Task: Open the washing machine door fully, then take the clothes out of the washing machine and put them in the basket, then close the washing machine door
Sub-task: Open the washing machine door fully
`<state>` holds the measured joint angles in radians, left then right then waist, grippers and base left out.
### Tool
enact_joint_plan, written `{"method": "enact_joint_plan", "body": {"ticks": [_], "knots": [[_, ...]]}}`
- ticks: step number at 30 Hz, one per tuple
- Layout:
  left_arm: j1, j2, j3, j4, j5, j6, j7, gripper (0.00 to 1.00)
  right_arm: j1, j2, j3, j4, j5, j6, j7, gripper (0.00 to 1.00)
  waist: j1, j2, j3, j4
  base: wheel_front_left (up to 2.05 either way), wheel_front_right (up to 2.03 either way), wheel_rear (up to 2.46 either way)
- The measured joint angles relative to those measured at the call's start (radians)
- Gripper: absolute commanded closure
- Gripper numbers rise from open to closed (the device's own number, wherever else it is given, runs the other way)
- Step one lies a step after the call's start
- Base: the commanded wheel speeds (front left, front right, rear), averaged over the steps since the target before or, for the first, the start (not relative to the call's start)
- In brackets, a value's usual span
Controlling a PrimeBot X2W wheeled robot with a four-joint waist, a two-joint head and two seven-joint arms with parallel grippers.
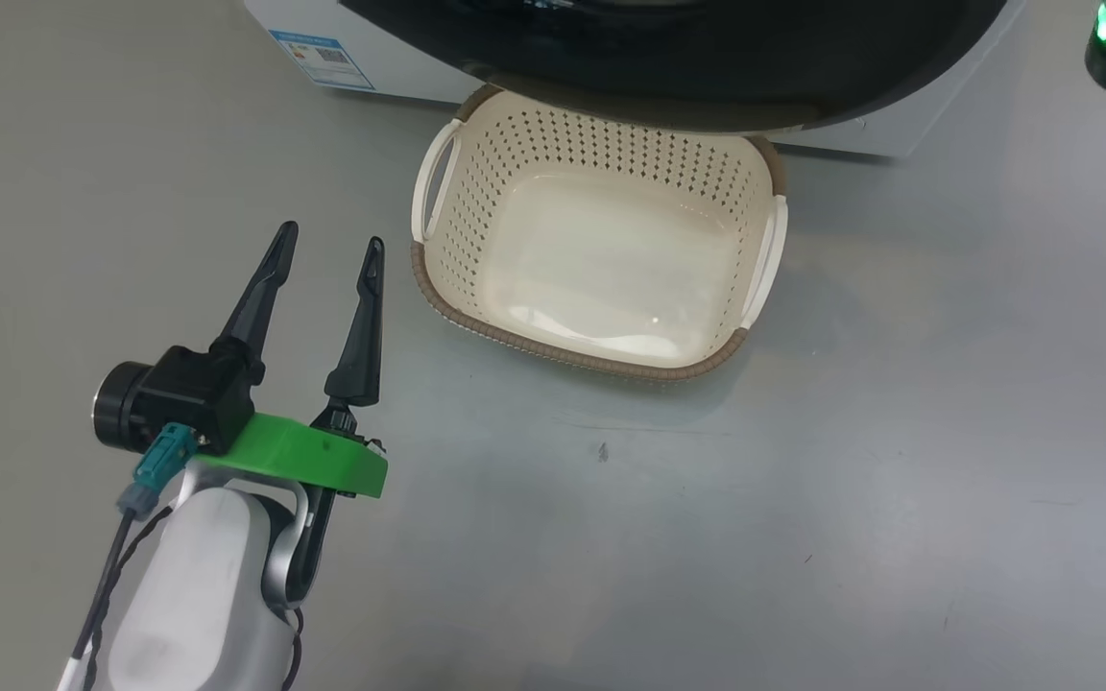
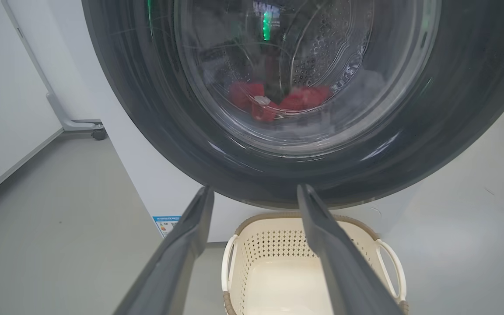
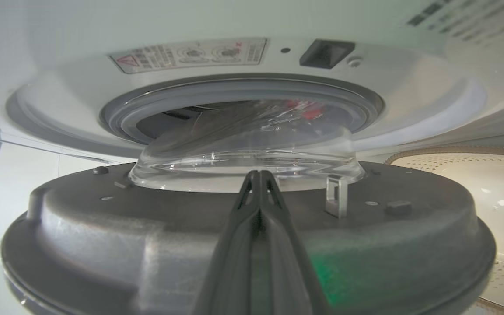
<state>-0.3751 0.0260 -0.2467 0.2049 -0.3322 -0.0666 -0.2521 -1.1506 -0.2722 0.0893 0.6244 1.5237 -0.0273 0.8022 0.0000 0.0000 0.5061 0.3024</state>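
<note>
**Head view.** The left pincer (image 1: 332, 235) hangs over the grey floor (image 1: 803, 528) at the lower left. Its two long dark fingers are spread wide with nothing between them, and it is just beside the near left corner of the small cream perforated plastic basket with a brown woven-look rim (image 1: 563, 350). The basket stands empty on the floor. Its far edge is tucked under the large round glossy black washing machine door (image 1: 668, 58). Behind the door is the big white front-loading washing machine (image 1: 409, 67), with a small blue sticker (image 1: 323, 58) at its lower corner.

**Left wrist view.** The wide-spread fingers frame the lower rim of the door (image 2: 147, 109). The bright red clothes (image 2: 300, 98) lie low in the steel drum, seen through the window (reflections blur their detail). The basket (image 2: 278, 245) sits below the door.

**Right wrist view.** The right pincer (image 3: 258, 175) is closed, finger against finger, and grips nothing. It lies along the door's grey inner face (image 3: 103, 227), with its tip at the foot of the bulging clear glass bowl (image 3: 243, 153). Whether it touches the face cannot be told. The door stands ajar, and a gap separates it from the machine's white front (image 3: 59, 87). The bowl points into the grey rubber gasket (image 3: 234, 92), and specks of red clothing (image 3: 311, 113) show through the glass. The basket (image 3: 453, 175) lies at the right edge.
</note>
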Motion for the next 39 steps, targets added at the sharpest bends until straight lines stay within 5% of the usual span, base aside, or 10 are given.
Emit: {"method": "enact_joint_plan", "body": {"ticks": [18,39], "knots": [[0.039,0.000,0.016,0.028,0.021,0.001,0.000,0.00,0.157,0.059,0.053,-0.017,0.056,0.079,0.130,1.00,-0.0001,0.0000,-0.099,-0.035,0.00,0.00,0.00],[0.153,0.001,0.030,0.060,0.045,0.001,0.000,0.00,0.370,0.152,0.131,-0.069,0.109,0.118,0.241,1.00,-0.0001,0.0000,-0.275,-0.044,0.00,0.00,0.00]]}}
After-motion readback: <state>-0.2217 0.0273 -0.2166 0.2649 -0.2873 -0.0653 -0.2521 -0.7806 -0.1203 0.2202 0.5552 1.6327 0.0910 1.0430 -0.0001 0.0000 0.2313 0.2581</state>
